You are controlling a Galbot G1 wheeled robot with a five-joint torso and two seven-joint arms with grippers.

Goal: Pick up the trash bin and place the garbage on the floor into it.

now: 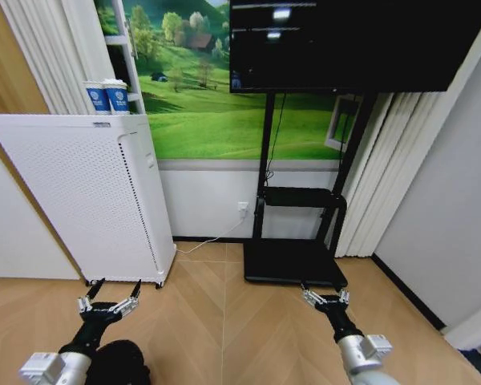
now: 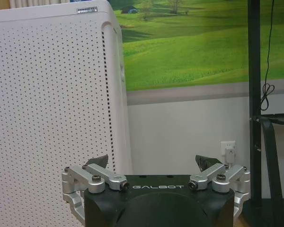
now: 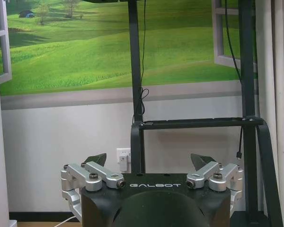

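— Where do we see the trash bin (image 1: 122,361)?
— Low by our left arm, on the floor (image 1: 224,321), under the left hand (image 1: 111,293).
— And our hands?
— Left hand wide open, empty, facing the white appliance (image 1: 88,200). Right hand (image 1: 325,296) spread open too, empty, before the black TV stand (image 1: 293,261).

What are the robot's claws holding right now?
Nothing. The left claw and the right claw are both open and empty, held out above the tan herringbone wood floor. The small black wire-mesh trash bin sits untouched by the left arm.
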